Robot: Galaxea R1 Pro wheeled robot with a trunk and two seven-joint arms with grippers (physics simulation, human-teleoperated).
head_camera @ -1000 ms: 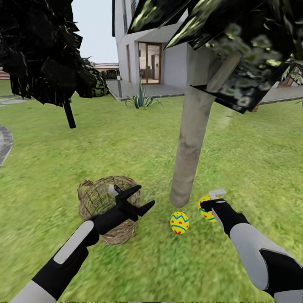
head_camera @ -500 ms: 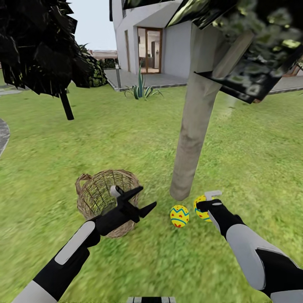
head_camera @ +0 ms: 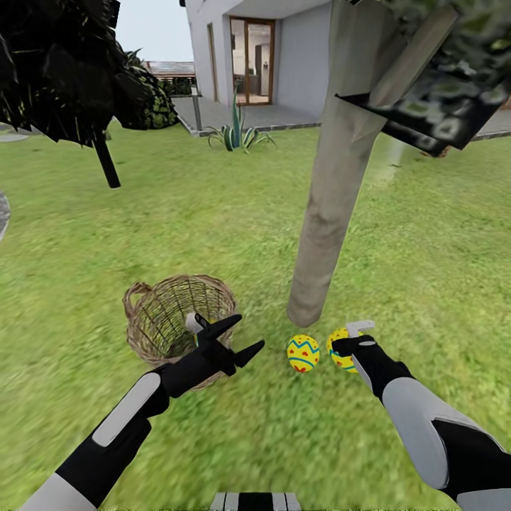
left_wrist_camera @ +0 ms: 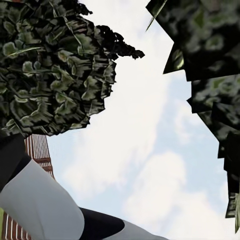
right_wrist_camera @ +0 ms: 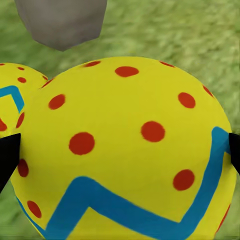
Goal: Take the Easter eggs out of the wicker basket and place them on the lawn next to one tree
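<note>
— Where are the eggs?

— One egg (head_camera: 303, 353) lies on the lawn (head_camera: 213, 227) near the foot of the tree (head_camera: 330, 206). A second egg (right_wrist_camera: 125, 150) is just beside it, pinched in the jaws of the right gripper (head_camera: 345, 346).

— And the basket?

— The wicker basket (head_camera: 160, 319) sits on the grass, off to the side of the tree. I can't tell what is inside.

— The other hand?

— The left gripper (head_camera: 238, 339) hangs by the basket, jaws spread, holding nothing.
</note>
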